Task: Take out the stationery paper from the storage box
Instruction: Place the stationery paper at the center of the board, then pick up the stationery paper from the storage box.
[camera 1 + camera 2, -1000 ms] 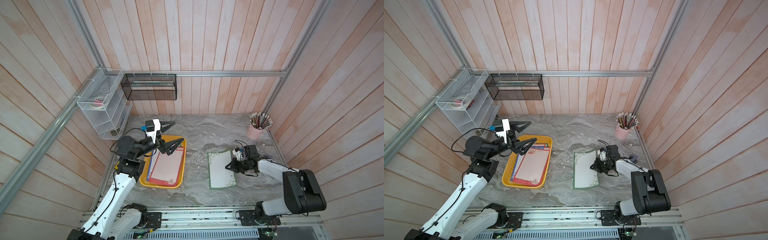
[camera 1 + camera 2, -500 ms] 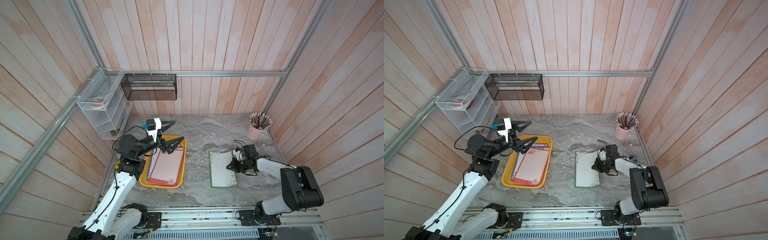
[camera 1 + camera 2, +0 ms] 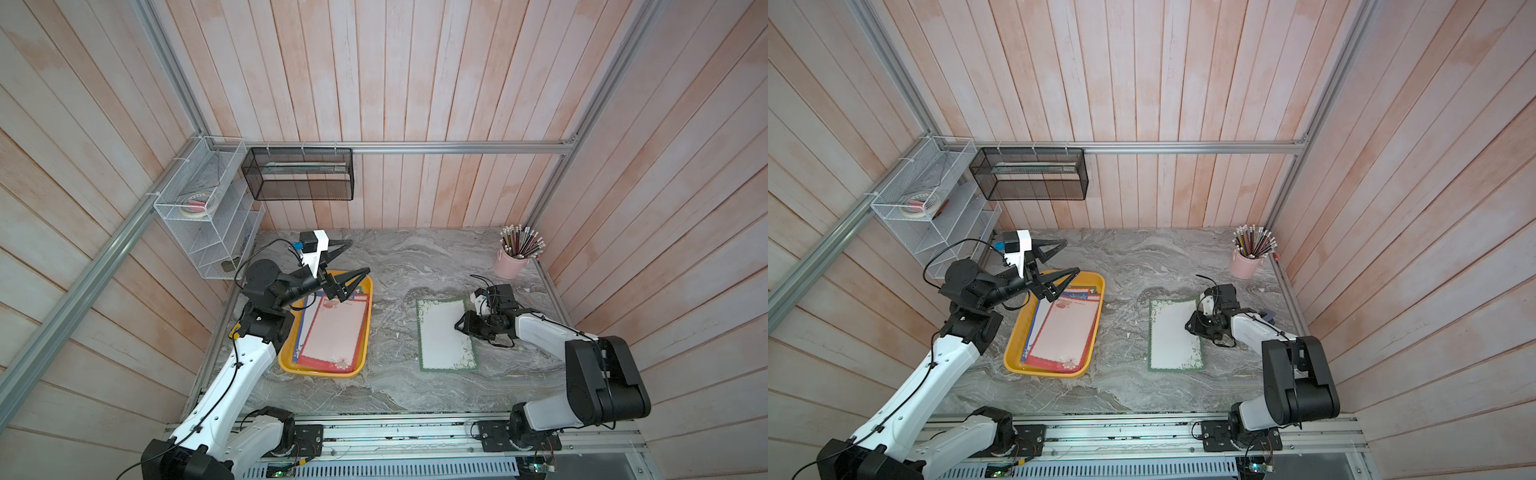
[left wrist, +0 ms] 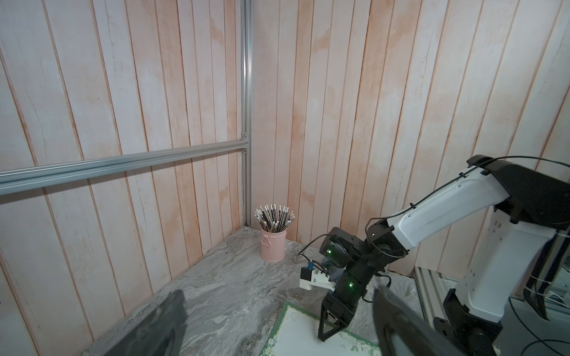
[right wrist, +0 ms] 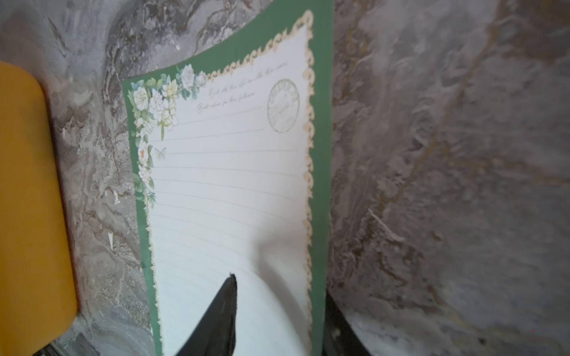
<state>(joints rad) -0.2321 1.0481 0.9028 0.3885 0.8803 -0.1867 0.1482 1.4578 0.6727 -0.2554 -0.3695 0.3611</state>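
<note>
The green sheet [image 3: 442, 336] lies flat on the table [image 3: 395, 266], right of the tray [image 3: 286, 359] and apart from it, with its long sides running near to far. The right gripper [image 3: 457, 326] sits low at the sheet's right edge, about halfway along. The right wrist view shows its jaws parted, one finger [image 5: 226, 302] over the pale centre and the other outside the green border, so it grips nothing. The tray, at the left, holds more paper: a red sheet [image 3: 334, 332] on top and a blue sheet [image 3: 307, 316] showing from under its left side. The left gripper [image 3: 360, 255] hangs above the tray's far end, jaws spread wide and empty. A pencil cup [image 3: 508, 266] stands near the far right corner of the table
</note>
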